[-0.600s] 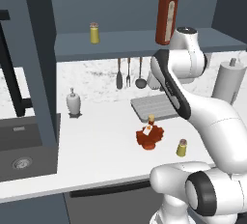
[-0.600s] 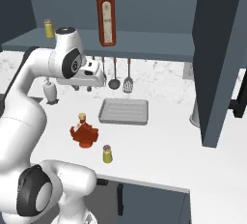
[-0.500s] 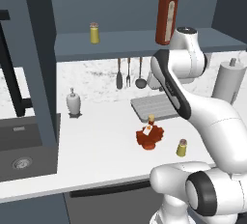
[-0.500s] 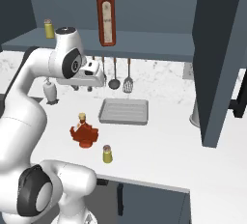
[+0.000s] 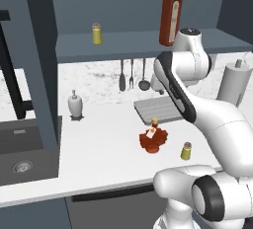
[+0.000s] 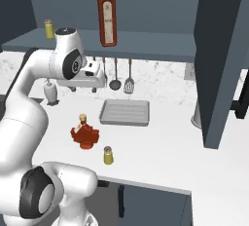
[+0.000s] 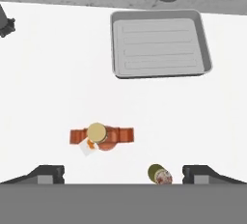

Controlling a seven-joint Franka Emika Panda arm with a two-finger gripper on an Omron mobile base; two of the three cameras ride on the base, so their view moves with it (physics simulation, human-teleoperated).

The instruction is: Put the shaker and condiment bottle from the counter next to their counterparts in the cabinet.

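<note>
The condiment bottle (image 5: 153, 138) (image 6: 85, 133) (image 7: 102, 136), red and lumpy with a tan cap, stands on the white counter in front of the tray. The small yellow shaker (image 5: 186, 151) (image 6: 108, 155) (image 7: 159, 174) sits just right of it, nearer the counter's front edge. On the cabinet shelf (image 5: 123, 43) (image 6: 146, 42) stand the counterparts: a tall red bottle (image 5: 171, 16) (image 6: 107, 15) and another yellow shaker (image 5: 97, 33) (image 6: 49, 28). My gripper (image 6: 97, 80) (image 7: 124, 175) hangs open high above the counter and looks straight down, with nothing between its fingers.
A grey tray (image 5: 158, 110) (image 6: 125, 112) (image 7: 159, 44) lies by the back wall under hanging utensils (image 5: 131, 75). A white pump dispenser (image 5: 74, 105) (image 6: 50, 91) stands to the left, beside a sink (image 5: 20, 159). A dark cabinet panel (image 6: 221, 59) rises at the right.
</note>
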